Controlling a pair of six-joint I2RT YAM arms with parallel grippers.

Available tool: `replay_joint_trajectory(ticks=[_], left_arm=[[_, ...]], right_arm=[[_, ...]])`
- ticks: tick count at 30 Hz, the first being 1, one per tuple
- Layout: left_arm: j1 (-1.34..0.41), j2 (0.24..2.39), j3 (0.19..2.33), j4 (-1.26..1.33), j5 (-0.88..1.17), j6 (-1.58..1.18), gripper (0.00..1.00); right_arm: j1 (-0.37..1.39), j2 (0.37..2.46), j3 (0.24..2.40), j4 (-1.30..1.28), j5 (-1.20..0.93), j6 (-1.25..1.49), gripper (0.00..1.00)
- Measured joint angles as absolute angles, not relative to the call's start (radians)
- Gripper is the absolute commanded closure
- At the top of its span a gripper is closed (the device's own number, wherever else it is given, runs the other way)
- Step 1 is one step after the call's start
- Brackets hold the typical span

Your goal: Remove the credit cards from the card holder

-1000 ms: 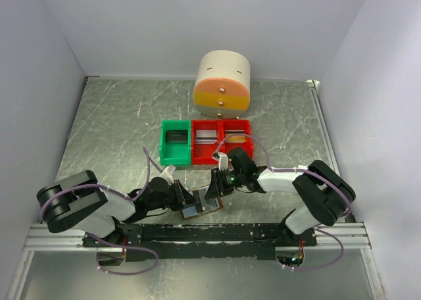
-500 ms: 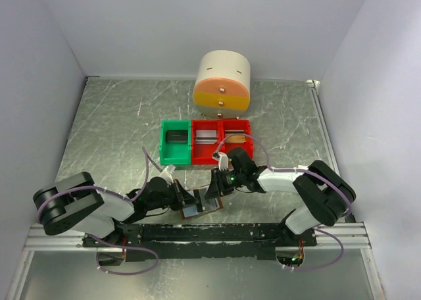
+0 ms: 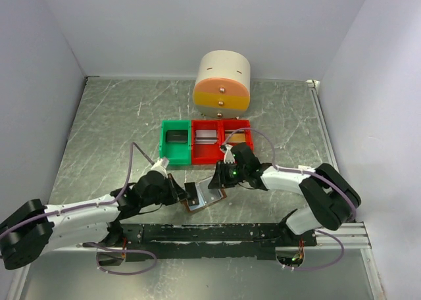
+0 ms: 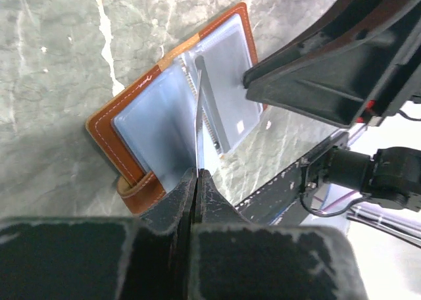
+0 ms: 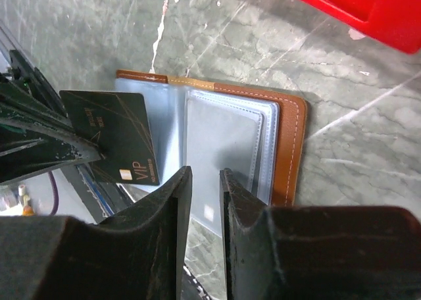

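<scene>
the left gripper (image 4: 197, 176) is clamped on the edge of a dark card (image 5: 115, 135) marked vip. in the left wrist view the card shows edge-on. it is a thin line running from the fingertips at lower centre straight up the frame to the fold of the open holder (image 4: 105, 125). so the card points from the gripper at the holder's spine, and the way out looks to be back along that line, toward the bottom of that frame.

in the right wrist view the card stands tilted at centre left, and its lower right corner overlaps the holder's left panel. i cannot tell whether that corner sits in a sleeve or only in front of it.

the holder lies open and flat on the table (image 3: 105, 129), below the red bin (image 3: 204, 162) in the top view. the right gripper (image 5: 205, 181) sits over the holder's right half, jaws a narrow slit apart with nothing between them. whether it presses on the panel is unclear.

by my reading the left arm owns the pull, and the right should keep the holder from trailing after it. pale layers in the right half may be more cards.
</scene>
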State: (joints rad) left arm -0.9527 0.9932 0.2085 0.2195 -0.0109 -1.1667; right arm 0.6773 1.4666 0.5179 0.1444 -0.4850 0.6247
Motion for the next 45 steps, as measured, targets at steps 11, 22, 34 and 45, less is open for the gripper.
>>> replay_joint_trajectory(ticks=[11, 22, 34, 45], left_arm=[[-0.950, 0.971, 0.311, -0.006, -0.050, -1.044, 0.93], [-0.949, 0.894, 0.345, -0.089, -0.090, -0.965, 0.93], [-0.875, 0.824, 0.480, -0.171, -0.165, -0.781, 0.93], [-0.513, 0.777, 0.481, -0.082, 0.265, -0.685, 0.93]], right_arm=[[0.674, 1.256, 0.472, 0.194, -0.397, 0.658, 0.67], [0.670, 1.187, 0.462, 0.181, -0.334, 0.658, 0.45], [0.669, 0.791, 0.233, 0.333, -0.121, 0.676, 0.23], [0.669, 0.664, 0.202, 0.416, -0.098, 0.641, 0.11]])
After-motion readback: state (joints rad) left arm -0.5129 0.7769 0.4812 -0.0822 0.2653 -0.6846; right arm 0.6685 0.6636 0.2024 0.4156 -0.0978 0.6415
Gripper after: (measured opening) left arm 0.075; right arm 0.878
